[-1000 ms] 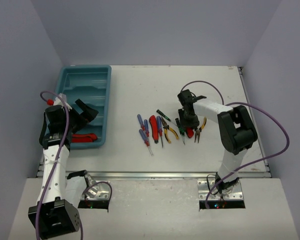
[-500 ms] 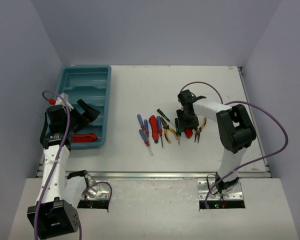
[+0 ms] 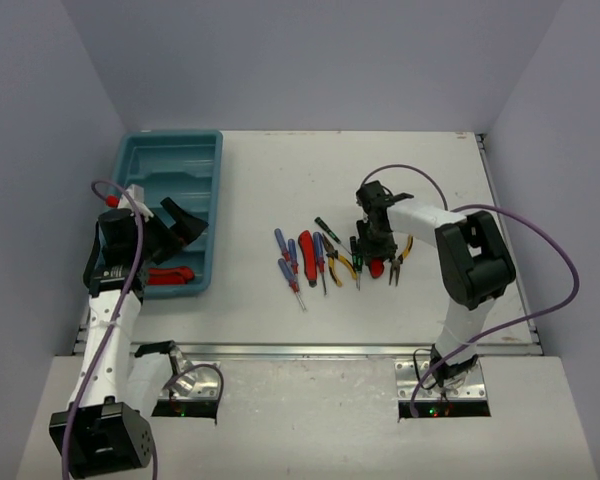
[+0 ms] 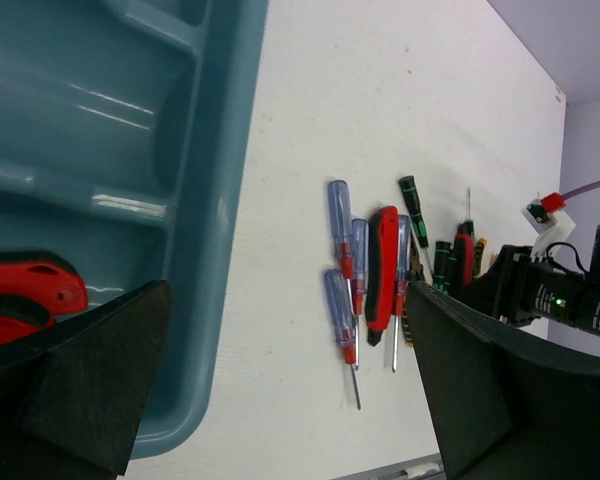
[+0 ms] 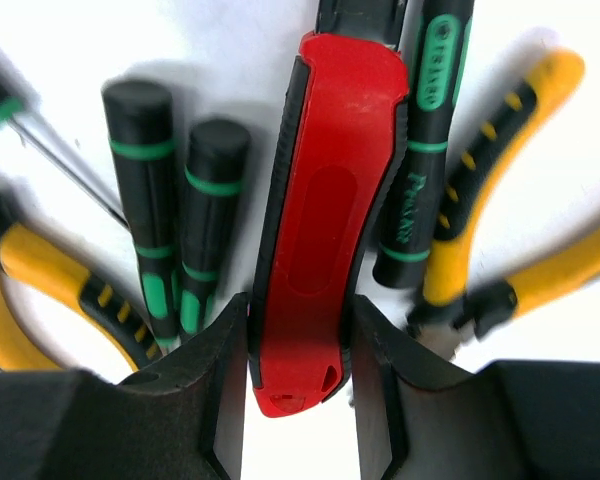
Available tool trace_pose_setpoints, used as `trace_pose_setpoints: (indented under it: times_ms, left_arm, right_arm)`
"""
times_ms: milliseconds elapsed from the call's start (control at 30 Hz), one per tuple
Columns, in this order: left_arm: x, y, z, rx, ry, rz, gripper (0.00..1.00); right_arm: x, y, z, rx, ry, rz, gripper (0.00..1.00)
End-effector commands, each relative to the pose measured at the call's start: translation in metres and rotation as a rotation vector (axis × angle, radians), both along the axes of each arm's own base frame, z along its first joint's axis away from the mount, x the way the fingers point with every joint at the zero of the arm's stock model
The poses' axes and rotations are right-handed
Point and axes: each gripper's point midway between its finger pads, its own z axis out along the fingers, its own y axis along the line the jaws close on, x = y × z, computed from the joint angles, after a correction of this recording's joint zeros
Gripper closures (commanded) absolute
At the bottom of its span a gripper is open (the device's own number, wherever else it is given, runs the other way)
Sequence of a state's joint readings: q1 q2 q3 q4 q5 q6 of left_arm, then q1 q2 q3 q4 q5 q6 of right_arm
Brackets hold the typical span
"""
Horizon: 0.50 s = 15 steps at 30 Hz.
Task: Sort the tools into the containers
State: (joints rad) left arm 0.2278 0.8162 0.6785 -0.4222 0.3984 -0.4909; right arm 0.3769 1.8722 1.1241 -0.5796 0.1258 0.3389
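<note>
while the right gripper (image 5: 300, 345) pinches a red-handled tool (image 5: 325, 200) lying on the bench (image 4: 380, 90), the left gripper (image 4: 280, 375) hangs wide open and empty over the tray (image 4: 220, 200); next, lift clear of neighbouring screwdrivers (image 5: 145, 200).

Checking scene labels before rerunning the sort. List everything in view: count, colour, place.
table: 1, white, under everything
tray: 1, teal, long compartments, table's far left
red handles: two showing, in tray's nearest compartment; one tool or two, cannot tell
blue screwdrivers: 4, blue with red tips, table centre
loose red tool: 1, red and black, among the blue screwdrivers
held red tool: 1, red and black, in the right-hand cluster
green screwdrivers: at least 4, green and black, around that cluster
pliers: 2, yellow handles, one on each side of the cluster
cables: 2, purple, one per arm
left gripper: open, over the tray
right gripper: closed on the held red tool
</note>
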Motion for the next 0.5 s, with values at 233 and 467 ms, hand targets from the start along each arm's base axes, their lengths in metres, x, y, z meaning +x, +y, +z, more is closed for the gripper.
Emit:
trace_pose_setpoints:
  times_ms: [233,467]
  left_arm:
    - [0.019,-0.118,0.067,-0.272,-0.230,-0.245,0.00]
    - [0.012,-0.192,0.099,-0.416,-0.343,-0.333,0.00]
  right_arm:
    - [-0.002,0.052,0.124,0.098,-0.323,0.132,1.00]
    - [-0.040,0.149,0.190,0.523,-0.462,0.392,1.00]
